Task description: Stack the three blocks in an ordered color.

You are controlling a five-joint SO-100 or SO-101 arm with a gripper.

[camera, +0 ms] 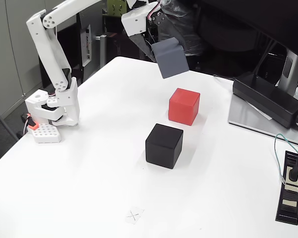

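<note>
We list three cubes, the gray block (171, 58), the red block (184, 106) and the black block (164, 146), all matt and smooth-faced with no sheen. We record the arm (53, 49) as white, smooth hard plastic, and the table (89, 163) as a smooth white top with a faint satin gloss. We note the power adapter box (265, 98) in matt black plastic on a brushed metal-looking plate (248, 119).

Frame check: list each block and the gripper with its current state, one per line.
gray block: held in the gripper, lifted off the table, tilted.
red block: resting on the table, upright, nothing on it.
black block: resting on the table, upright, apart from the red block, nothing on it.
gripper: shut on the gray block, raised above the far side of the table.
</note>
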